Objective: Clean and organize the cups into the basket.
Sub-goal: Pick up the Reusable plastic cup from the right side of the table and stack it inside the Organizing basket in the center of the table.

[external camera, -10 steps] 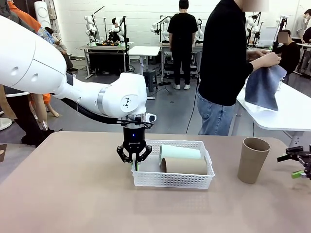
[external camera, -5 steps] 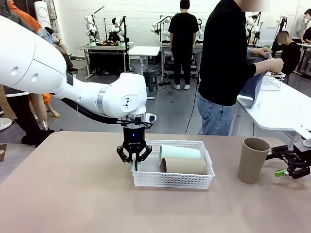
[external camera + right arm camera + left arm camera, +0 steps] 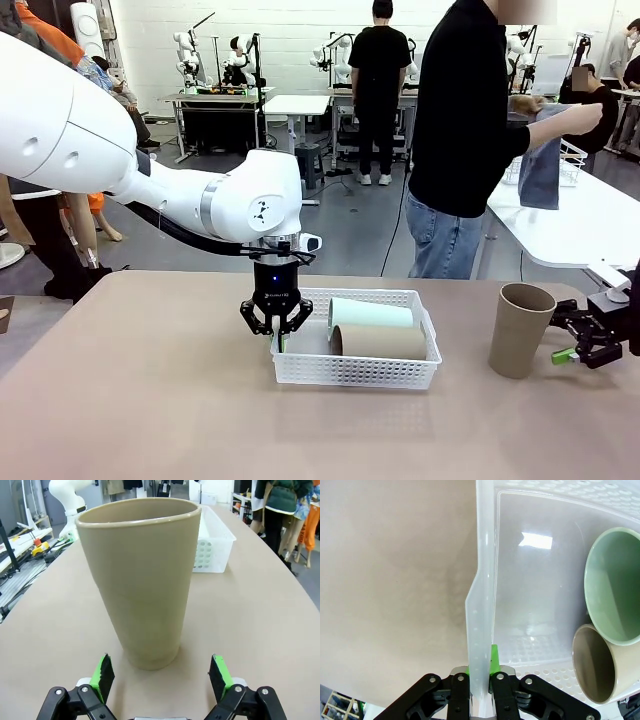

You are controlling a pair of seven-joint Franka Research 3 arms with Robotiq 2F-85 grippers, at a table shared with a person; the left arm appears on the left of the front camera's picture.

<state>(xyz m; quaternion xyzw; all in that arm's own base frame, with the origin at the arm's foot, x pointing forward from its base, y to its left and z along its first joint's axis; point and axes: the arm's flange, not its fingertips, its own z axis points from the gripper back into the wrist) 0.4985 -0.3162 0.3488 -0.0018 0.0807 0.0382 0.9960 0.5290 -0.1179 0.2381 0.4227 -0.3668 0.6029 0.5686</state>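
Tan cup (image 3: 145,580) upright — just ahead of spread right fingers (image 3: 105,672).

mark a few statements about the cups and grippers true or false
The left gripper is shut on the basket wall. True.
All three cups lie in the basket. False: the mint cup and one tan cup do; the upright tan cup stands on the table.
The right gripper is shut on the upright tan cup. False: it is open, apart from the cup.
The mint cup lies on its side. True.
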